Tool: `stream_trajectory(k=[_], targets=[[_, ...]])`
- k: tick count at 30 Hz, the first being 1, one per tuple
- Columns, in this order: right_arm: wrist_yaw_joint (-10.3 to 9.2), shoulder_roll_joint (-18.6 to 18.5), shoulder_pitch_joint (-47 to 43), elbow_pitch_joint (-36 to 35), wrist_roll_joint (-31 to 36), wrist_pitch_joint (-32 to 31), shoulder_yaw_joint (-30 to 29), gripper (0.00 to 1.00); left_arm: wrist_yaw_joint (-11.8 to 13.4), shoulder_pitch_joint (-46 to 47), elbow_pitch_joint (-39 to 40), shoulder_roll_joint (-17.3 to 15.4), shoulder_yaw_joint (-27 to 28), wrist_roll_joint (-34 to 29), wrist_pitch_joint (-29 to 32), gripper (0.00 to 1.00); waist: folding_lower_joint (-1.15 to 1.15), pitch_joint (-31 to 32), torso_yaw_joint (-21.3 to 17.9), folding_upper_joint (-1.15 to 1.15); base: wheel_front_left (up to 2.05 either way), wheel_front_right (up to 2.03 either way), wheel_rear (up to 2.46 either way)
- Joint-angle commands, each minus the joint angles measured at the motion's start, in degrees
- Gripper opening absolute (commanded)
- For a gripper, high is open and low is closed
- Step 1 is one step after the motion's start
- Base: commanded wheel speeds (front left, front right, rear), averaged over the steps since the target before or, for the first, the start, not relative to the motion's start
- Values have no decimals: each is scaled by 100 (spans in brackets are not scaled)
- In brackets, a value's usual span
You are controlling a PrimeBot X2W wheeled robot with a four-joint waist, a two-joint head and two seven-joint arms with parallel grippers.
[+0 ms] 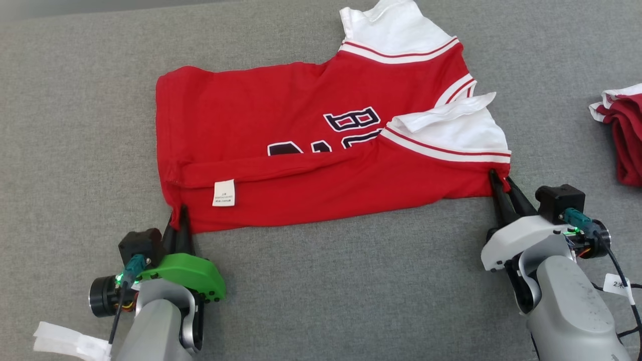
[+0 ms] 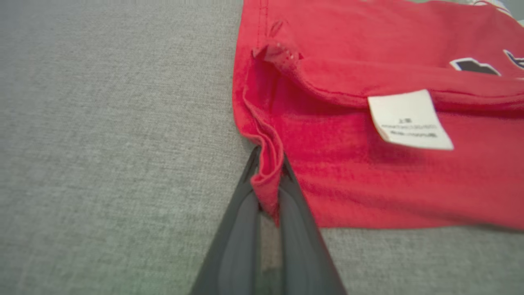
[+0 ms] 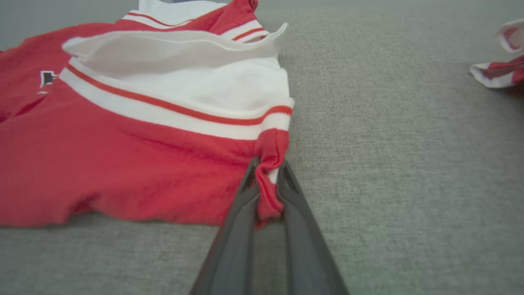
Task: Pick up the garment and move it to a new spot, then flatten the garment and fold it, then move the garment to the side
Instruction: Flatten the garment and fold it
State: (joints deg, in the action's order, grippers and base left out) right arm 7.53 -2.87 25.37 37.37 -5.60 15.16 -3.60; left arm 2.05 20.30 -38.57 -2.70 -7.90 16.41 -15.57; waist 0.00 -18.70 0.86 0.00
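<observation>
Looking down from the head, saw the garment (image 1: 301, 130), a red jersey with white sleeves and dark lettering, spread across the middle of the grey cloth-covered counter (image 1: 75, 125), hem toward the robot's left, collar end toward its right; noted the near long side folded up over the front, covering the lower part of the lettering, with a white label (image 1: 223, 193) showing on the fold near the hem; found the left tool (image 1: 179, 210) closed tight on the near hem corner, a bunch of red cloth pinched between its fingers; found the right tool (image 1: 501, 178) closed likewise on the near corner just below the striped sleeve band, red cloth squeezed between its fingers; saw both gripped corners low against the counter; spotted a second red-and-white garment (image 1: 624, 135) bunched well apart at the right edge.
</observation>
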Motion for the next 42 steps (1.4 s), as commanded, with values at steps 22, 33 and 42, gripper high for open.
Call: stream_trajectory(k=[22,33,42], targets=[[-15,-414,-469,286,-1208,3,430,0,130,-1281,1032,-51,511,306,44,0,0,1471,13,0,0,0,0],[-10,-559,-1608,287,-1378,-6,751,100,317,-2263,907,-51,82,658,44,100,0,1553,-26,0,0,0,0],[-10,-590,-919,-29,-1031,4,535,100,333,-1484,1154,-41,22,360,44,100,0,1045,84,0,0,0,0]])
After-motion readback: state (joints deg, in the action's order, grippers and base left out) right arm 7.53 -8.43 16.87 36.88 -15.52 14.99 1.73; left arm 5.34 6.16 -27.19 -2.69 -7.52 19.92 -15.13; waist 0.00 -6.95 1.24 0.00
